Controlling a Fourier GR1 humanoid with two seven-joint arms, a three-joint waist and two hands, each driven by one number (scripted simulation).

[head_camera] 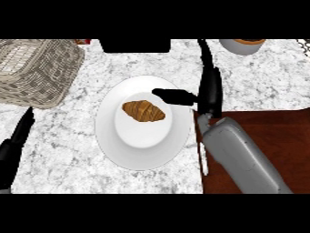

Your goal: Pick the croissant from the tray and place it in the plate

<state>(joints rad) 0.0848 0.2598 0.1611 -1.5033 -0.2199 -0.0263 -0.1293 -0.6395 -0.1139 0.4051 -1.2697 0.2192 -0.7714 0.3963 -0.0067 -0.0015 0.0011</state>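
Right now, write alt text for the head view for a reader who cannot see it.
A croissant lies on a white plate at the middle of a marbled counter. The right robot hand is open beside the plate's right rim, its forearm crossing a reddish-brown tray; the left robot hand rests open at lower left. A wicker basket stands upper left.

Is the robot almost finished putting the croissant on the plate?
Nearly. Done: the croissant lies on the white plate, off the brown tray. In hand: nothing; the right hand is open beside the plate. Left: only pulling that hand away.
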